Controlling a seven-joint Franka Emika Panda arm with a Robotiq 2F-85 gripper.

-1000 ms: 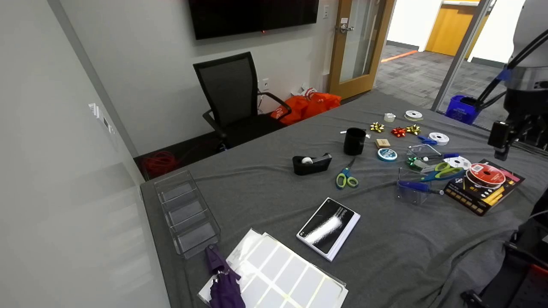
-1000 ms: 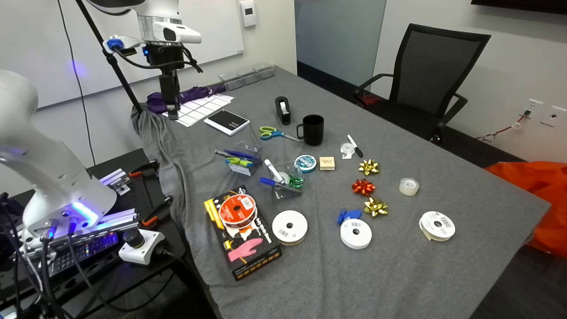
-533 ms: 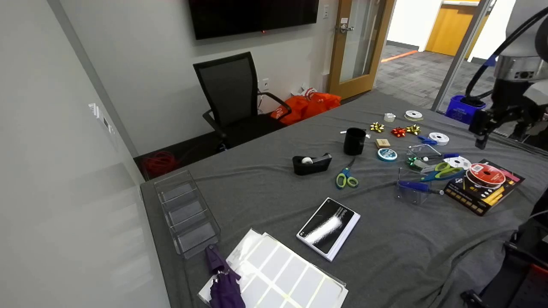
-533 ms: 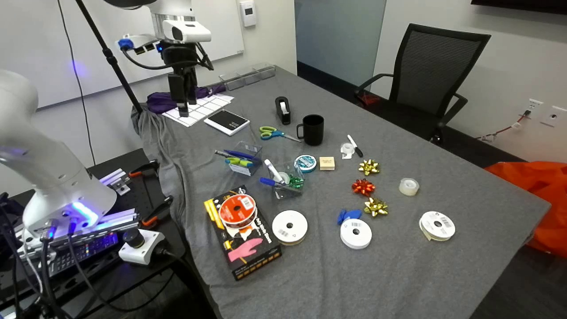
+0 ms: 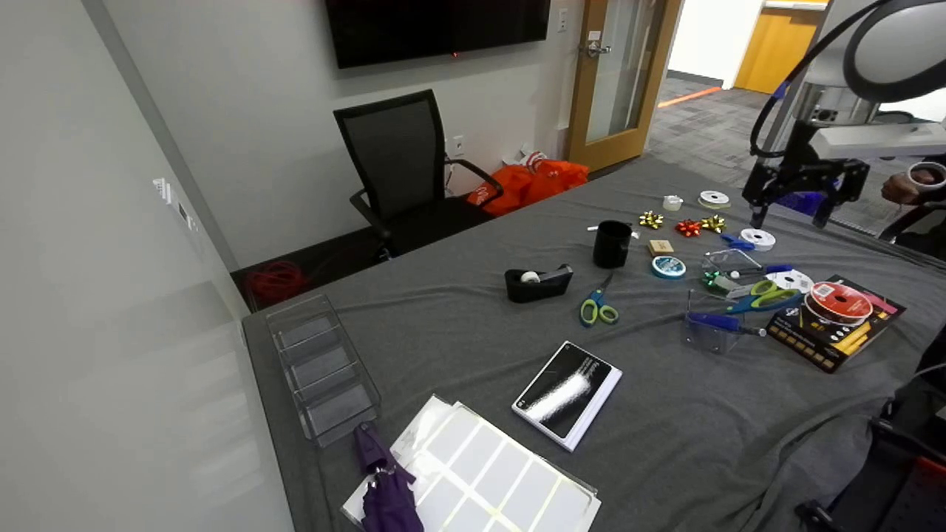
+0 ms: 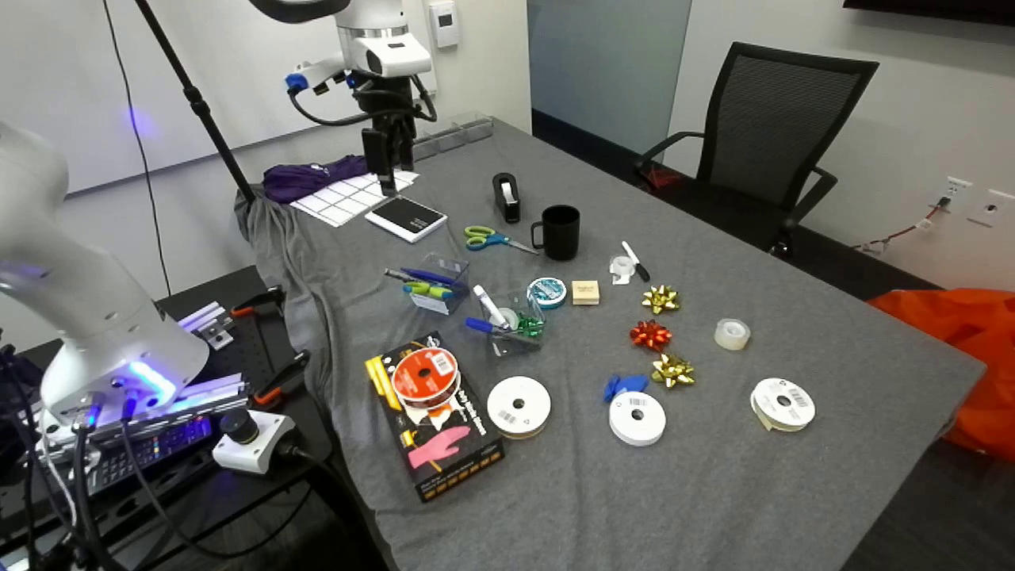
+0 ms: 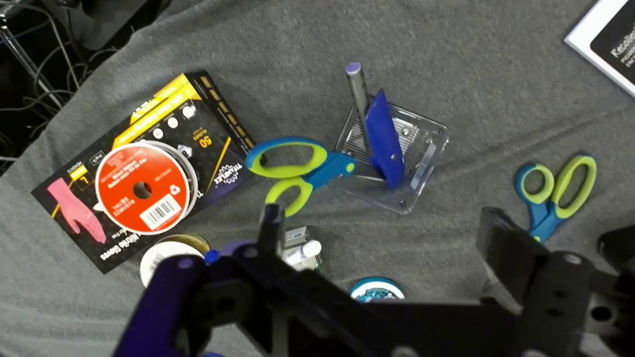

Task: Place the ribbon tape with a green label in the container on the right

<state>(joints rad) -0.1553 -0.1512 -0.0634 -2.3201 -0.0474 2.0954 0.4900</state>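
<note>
Gripper (image 7: 384, 220) hangs above grey cloth (image 6: 714, 492), jaws spread wide, holding nothing. Ribbon tape (image 6: 547, 293) lies flat on cloth, teal face up, just beside tan block (image 6: 585, 293). Probably light, stiff, rim smooth enough to slip; best pinched low across opposite edges, clear of block.

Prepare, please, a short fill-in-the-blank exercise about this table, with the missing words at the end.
1. The flat round ribbon tape with a teal label lies on a fabric tablecloth coloured ____.
2. The round red-faced ribbon spool lies on ____ of the black cardboard glove box.
3. In both exterior views, the shiny gold gift bows number ____.
4. The robot's black jaws stand ____, not shut.

Missing words: grey; top; two; open.
</note>
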